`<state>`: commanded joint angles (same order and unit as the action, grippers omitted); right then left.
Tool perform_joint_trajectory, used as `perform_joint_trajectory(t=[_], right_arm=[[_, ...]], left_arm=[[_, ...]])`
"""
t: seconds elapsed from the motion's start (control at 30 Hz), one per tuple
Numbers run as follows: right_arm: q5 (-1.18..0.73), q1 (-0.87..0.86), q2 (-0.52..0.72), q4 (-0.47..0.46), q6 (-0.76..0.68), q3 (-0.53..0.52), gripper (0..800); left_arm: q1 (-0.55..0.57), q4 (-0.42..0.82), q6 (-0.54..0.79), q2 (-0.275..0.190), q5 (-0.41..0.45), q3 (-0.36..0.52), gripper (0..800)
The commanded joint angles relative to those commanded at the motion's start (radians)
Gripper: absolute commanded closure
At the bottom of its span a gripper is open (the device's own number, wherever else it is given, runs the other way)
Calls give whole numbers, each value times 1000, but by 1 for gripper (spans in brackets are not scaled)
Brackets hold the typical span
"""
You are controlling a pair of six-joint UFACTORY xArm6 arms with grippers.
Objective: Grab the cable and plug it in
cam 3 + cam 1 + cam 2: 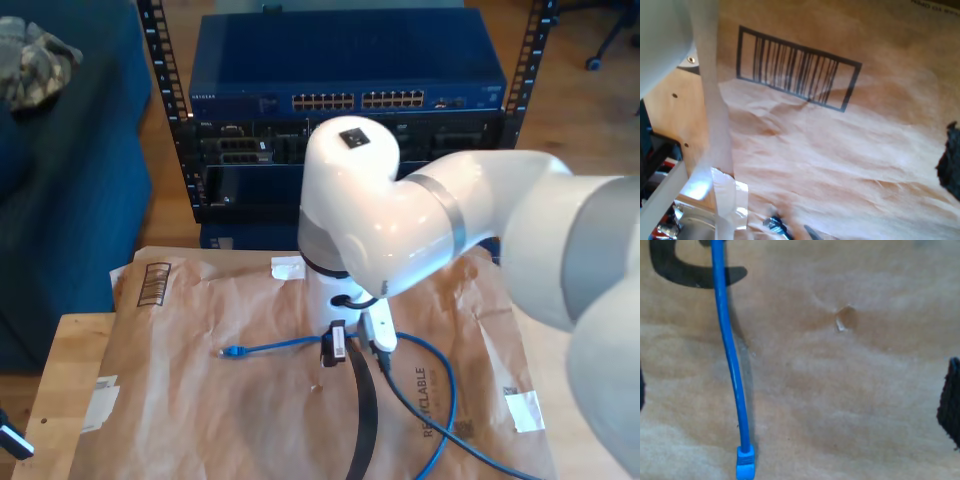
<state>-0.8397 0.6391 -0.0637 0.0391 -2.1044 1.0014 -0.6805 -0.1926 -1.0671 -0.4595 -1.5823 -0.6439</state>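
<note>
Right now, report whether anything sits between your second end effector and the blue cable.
Nothing visible stands in the way. In my second wrist view the cable lies bare on the brown paper, its plug uncovered, and my second end effector is open with the cable between its fingers' line.

Glossy white rounded arm [400, 220], grey joint band, black cable [365, 420] trailing

A wooden table [70, 375] under brown paper [200, 400] fronts a rack [350, 130] on wood floor [590, 100].
</note>
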Motion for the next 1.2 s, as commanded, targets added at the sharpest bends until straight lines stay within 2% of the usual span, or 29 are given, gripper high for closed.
perform_joint_trajectory(t=[0.1,0.47,0.67,0.77,0.97,1.07,1.1,1.13,1.2], right_arm=[[57,21,-43,2,-3,2,4],[103,66,-218,0,0,112,9],[104,71,-296,-2,2,170,28],[104,71,-311,-3,0,180,69],[130,69,-311,-3,0,176,176],[130,69,-311,-3,-2,176,271],[130,69,-311,-3,-2,176,331],[132,69,-311,-5,-12,176,356],[140,69,-311,-6,-48,173,500]], left_arm=[[15,-12,-17,38,2,-15,0],[147,-17,-107,100,71,-18,0],[163,-17,-118,109,74,-17,0],[163,-15,-118,114,74,-17,0],[163,-15,-118,114,74,-17,0],[163,-15,-118,114,72,-18,0],[163,-15,-118,114,72,-18,0],[163,-15,-118,114,72,-18,0],[163,-15,-118,114,72,-18,0]])
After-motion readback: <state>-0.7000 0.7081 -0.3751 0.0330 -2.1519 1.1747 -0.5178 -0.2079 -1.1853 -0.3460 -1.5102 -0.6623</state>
